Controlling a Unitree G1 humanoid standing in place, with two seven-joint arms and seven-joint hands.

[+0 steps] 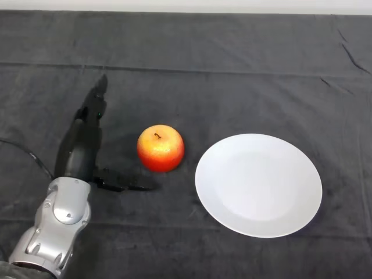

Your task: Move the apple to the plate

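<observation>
The apple sits on the tabletop, just left of the plate. The robot hand is spread open beside it, holding nothing. It should wrap snugly around the round apple so it won't roll.

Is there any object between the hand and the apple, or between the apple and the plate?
Nothing visible is in the way. The left hand is open, left of the apple, with only dark cloth between them. The white plate lies right of the apple, apart from it, again with only bare cloth between.
</observation>
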